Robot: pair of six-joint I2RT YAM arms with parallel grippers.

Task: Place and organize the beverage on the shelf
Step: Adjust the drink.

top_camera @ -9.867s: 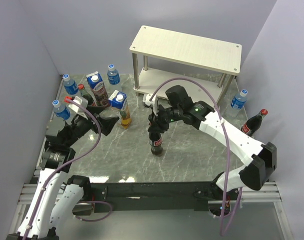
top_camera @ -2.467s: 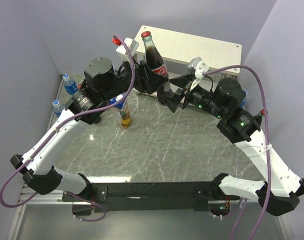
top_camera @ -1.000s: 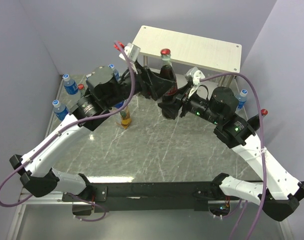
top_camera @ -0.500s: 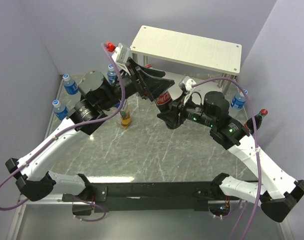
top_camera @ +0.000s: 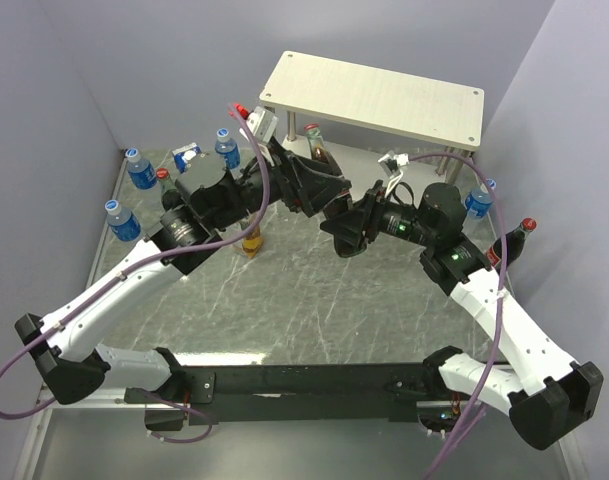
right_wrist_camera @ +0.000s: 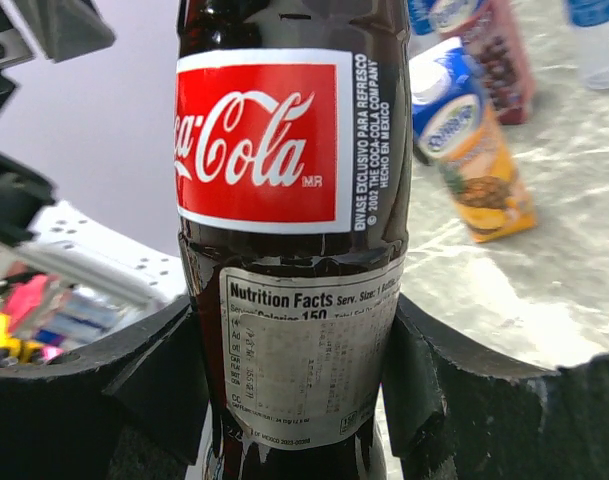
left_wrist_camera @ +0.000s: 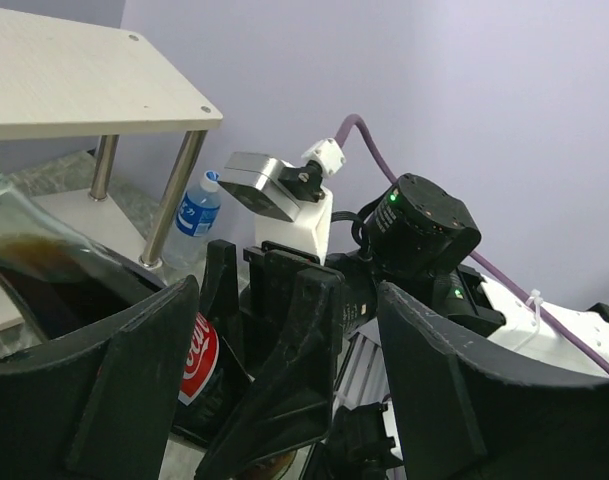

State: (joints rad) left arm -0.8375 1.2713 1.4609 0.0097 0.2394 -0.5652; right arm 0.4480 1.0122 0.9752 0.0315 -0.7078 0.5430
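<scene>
A dark Coca-Cola bottle hangs tilted, its red cap pointing at the shelf just below the top board's front edge. My right gripper is shut on its lower body, and the fingers press the nutrition label in the right wrist view. My left gripper stands open beside the bottle; the bottle and the right gripper's fingers show between its wide jaws. Another Coke bottle stands at the far right. A third red cap shows at the left.
Water bottles stand at the left and by the shelf's right leg. The pineapple carton sits under my left arm, the grape carton behind it. Walls close in on both sides.
The bottle swung from standing upright to pointing cap-first at the shelf. The left gripper has opened off it, and both arms moved nearer the shelf.
</scene>
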